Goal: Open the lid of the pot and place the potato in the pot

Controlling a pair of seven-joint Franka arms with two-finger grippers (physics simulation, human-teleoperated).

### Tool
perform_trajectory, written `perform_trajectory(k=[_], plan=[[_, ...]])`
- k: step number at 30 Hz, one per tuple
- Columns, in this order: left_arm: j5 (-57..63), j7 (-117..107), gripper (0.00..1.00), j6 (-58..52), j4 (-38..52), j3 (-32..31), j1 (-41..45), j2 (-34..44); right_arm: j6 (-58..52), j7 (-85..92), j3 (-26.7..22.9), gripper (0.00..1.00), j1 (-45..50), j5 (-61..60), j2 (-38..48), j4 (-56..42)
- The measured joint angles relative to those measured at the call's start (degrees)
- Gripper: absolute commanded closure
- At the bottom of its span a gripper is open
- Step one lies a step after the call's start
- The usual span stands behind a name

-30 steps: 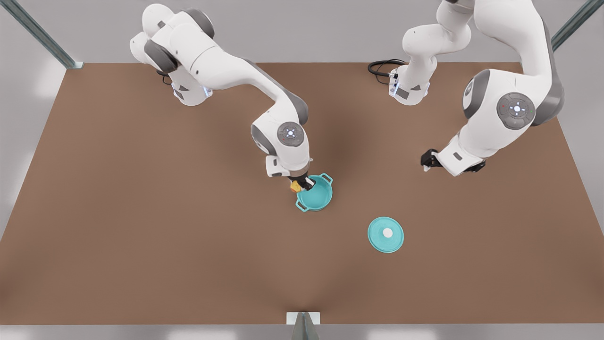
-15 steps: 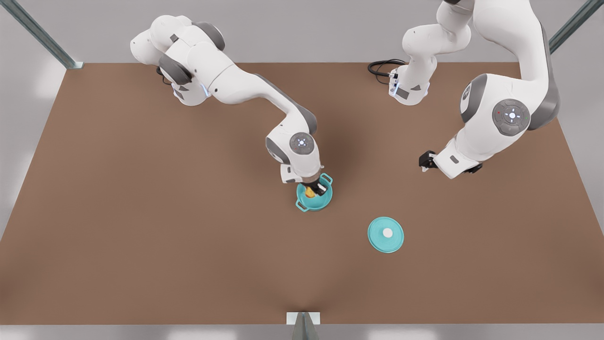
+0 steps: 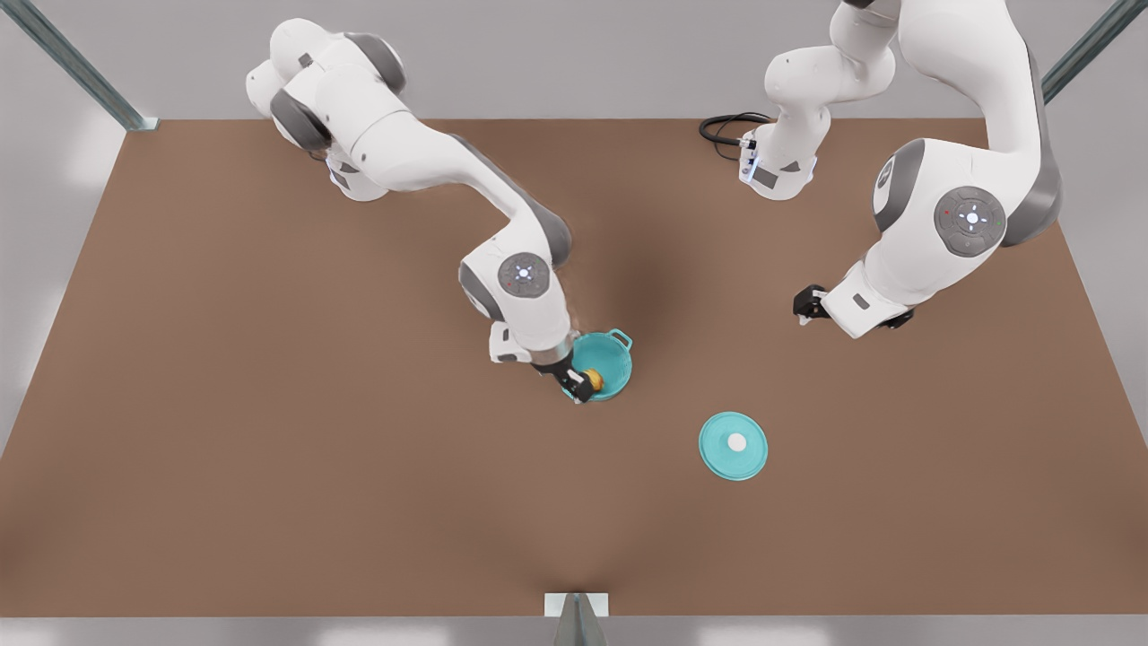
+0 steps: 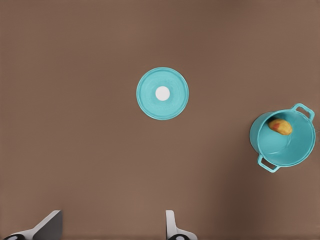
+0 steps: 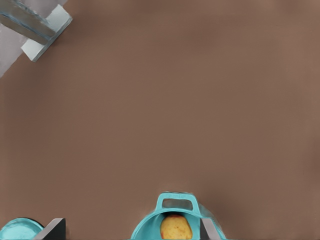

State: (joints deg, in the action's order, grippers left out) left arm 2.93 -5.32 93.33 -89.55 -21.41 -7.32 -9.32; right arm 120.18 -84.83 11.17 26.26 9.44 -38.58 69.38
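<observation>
Half a second ago the right gripper (image 3: 577, 384) held the potato (image 3: 593, 380) over the middle of the pot (image 3: 603, 361); now it has drawn back toward the pot's rim on the front view's left, and the potato lies inside the pot. In the right wrist view its two fingertips (image 5: 54, 229) stand spread apart with the potato (image 5: 175, 227) between them but touching neither, so far as the cropped edge lets me judge.

The pot sits upright on the brown table (image 3: 269, 404), its two loop handles showing. The pot lid (image 3: 734, 446) lies flat on the table, knob up, well apart from the pot toward the front view's right.

The left gripper (image 3: 810, 305) waits high above the table at the front view's right, its fingers (image 4: 172, 227) spread and empty.
</observation>
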Motion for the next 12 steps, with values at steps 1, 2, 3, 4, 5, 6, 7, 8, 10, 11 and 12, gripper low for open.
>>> perform_trajectory(k=[1,2,3,4,5,6,7,8,10,11,12], plan=[[-0.1,0.0,0.00,-0.1,0.0,-0.1,0.0,0.1,-4.2,2.2,-0.5,0.00,-6.8,0.4,4.3,0.0],[-0.3,0.0,0.00,-0.3,0.2,-0.1,0.1,0.2,-8.3,5.3,-1.8,0.00,-14.6,1.9,8.0,0.1],[-0.5,-0.1,0.00,-0.4,0.3,0.0,0.1,0.3,-11.7,9.1,-2.6,0.00,-23.2,2.7,10.5,0.4],[-0.6,-0.1,0.00,-0.5,0.3,0.1,0.0,0.3,-14.2,13.2,-2.9,0.00,-31.3,0.9,13.1,2.7],[-0.6,-0.1,0.00,-0.6,0.4,0.2,-0.1,0.3,-15.6,17.2,-3.2,0.00,-36.7,-0.8,17.3,9.4],[-0.7,-0.1,0.00,-0.6,0.4,0.2,-0.3,0.3,-16.1,21.1,-3.2,0.00,-39.3,-2.7,21.4,16.1],[-0.7,-0.1,0.00,-0.7,0.4,0.3,-0.3,0.3,-16.5,24.6,-3.2,0.00,-40.3,-4.1,23.5,19.5],[-0.8,-0.1,0.00,-0.7,0.4,0.2,-0.4,0.3,-16.9,28.0,-3.1,0.00,-40.5,-5.2,24.6,21.0],[-0.8,-0.1,0.00,-0.8,0.4,0.2,-0.3,0.3,-17.5,34.0,-1.6,0.00,-40.6,-6.6,25.4,21.9],[-0.8,-0.1,0.00,-0.8,0.4,0.2,-0.2,0.3,-17.7,36.7,-1.0,0.00,-40.3,-7.0,25.5,22.0],[-0.8,-0.1,0.00,-0.9,0.4,0.2,-0.2,0.3,-18.0,39.2,-0.6,0.00,-40.1,-7.4,25.6,22.1]])
